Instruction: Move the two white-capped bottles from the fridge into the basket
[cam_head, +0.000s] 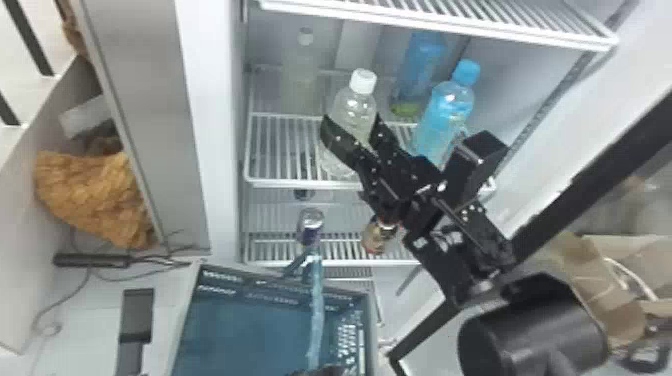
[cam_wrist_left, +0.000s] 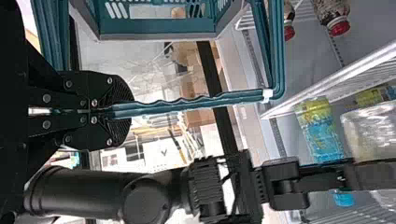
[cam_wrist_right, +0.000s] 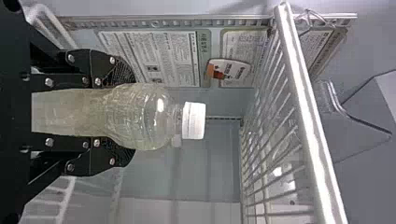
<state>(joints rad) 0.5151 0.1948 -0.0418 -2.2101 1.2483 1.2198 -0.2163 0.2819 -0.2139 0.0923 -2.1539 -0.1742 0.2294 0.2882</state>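
Clear plastic under a white cap: the front bottle (cam_head: 355, 102) stands upright, or nearly so, at the front of the middle shelf (cam_head: 280, 182) in the fridge (cam_head: 217, 125). The right gripper (cam_head: 352, 122) is closed on it, one finger to each side of its body, the cap free beyond the fingertips. Whether its base touches the shelf I cannot tell. The back bottle (cam_head: 301, 75), also white-capped, stands deeper in the fridge, to the left of the front one and well apart from the gripper.

The basket (cam_head: 250, 325), teal, sits low in front of the fridge with its handle (cam_head: 316, 320) raised. The left gripper (cam_head: 320, 371), at the bottom edge of the head view, is clamped on that handle; its own wrist view shows the bar pinched between the two fingers.

To the right of the front bottle stands a blue-capped bottle (cam_head: 450, 100), with a blue bottle (cam_head: 424, 55) behind it. On the lower shelf (cam_head: 270, 260) are a can (cam_head: 311, 225) and, to its right, a jar (cam_head: 377, 237). The upper shelf (cam_head: 430, 22) runs above the bottles. Outside the fridge, to the left, lies some brown fluffy stuff (cam_head: 92, 192), with a black bar (cam_head: 92, 260) and cables just below it
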